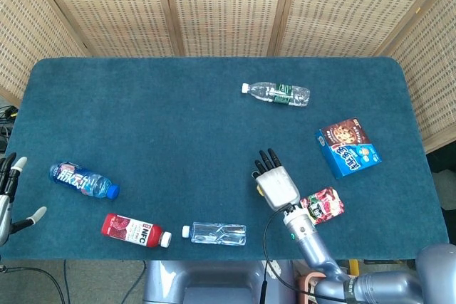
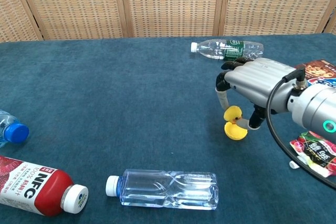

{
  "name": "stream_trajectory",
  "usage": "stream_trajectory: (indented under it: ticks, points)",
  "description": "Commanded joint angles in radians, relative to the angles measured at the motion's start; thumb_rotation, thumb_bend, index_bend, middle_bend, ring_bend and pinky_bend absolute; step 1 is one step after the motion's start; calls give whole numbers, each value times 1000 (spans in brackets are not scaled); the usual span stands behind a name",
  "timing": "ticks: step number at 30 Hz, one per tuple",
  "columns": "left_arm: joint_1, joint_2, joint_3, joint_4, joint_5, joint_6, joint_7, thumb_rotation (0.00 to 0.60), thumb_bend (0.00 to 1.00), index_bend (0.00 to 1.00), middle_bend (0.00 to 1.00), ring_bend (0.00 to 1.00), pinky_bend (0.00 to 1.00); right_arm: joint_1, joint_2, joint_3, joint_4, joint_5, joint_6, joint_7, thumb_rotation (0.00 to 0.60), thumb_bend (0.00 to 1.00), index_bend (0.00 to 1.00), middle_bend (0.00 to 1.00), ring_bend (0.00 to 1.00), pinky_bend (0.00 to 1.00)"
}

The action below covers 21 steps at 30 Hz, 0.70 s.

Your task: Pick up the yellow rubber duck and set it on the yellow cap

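In the chest view the small yellow rubber duck [image 2: 232,114] hangs just above the yellow cap [image 2: 235,131], which lies on the blue cloth. My right hand [image 2: 252,85] pinches the duck between thumb and a finger, palm down over it. The head view shows the same right hand [image 1: 277,184] from above, near the front middle of the table, covering both duck and cap. My left hand [image 1: 8,191] shows only at the far left edge of the head view, fingers apart, holding nothing.
A clear empty bottle [image 2: 164,188] lies at the front, a red NFC juice bottle [image 2: 37,185] and a blue-capped bottle [image 2: 9,130] at the left. A water bottle [image 2: 226,49] lies behind, a snack pouch [image 2: 317,153] and cookie box [image 1: 348,147] to the right.
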Motion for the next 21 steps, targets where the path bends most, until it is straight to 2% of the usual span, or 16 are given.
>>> stream_trajectory:
  ticks: [1, 14, 21]
  points:
    - [0, 0, 1, 0, 1, 0, 2, 600, 87, 0, 0, 0, 0, -1, -8, 6, 5, -2, -8, 3, 600, 285, 529, 197, 0, 17]
    - [-1, 0, -4, 6, -8, -4, -5, 600, 87, 0, 0, 0, 0, -11, -54, 20, 117, 44, -80, 31, 600, 285, 528, 197, 0, 17]
    - [0, 0, -3, 4, -7, -3, -1, 600, 87, 0, 0, 0, 0, -20, -58, 21, 137, 39, -94, 50, 600, 283, 529, 198, 0, 17]
